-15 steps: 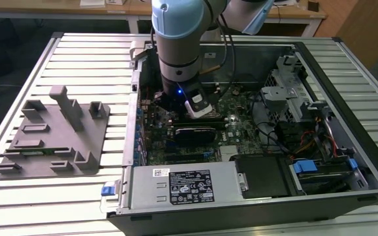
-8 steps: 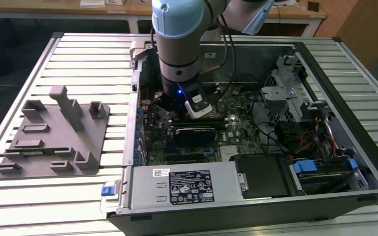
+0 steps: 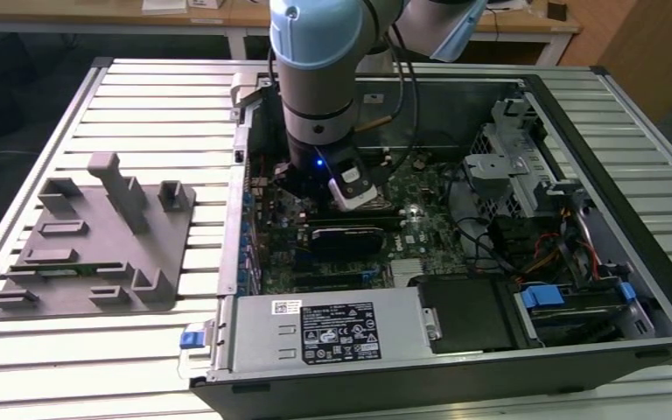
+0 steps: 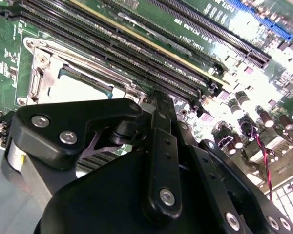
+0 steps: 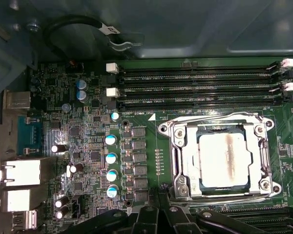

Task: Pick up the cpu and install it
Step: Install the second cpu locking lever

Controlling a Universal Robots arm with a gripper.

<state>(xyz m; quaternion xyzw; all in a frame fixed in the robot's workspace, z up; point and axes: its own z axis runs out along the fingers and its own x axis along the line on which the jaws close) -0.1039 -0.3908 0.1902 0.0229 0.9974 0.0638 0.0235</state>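
Your black linkage gripper [image 4: 158, 100] hangs low inside the open grey computer case [image 3: 570, 166], just beside the socket; it is clenched shut, and you see nothing held in it. You have one cpu [image 5: 222, 159], a flat silvery square chip with a thin pale rim, already lying inside the one metal socket frame [image 5: 172, 146] on the green motherboard [image 5: 88, 146]. Four black memory slots [image 5: 195, 78] run alongside that frame.
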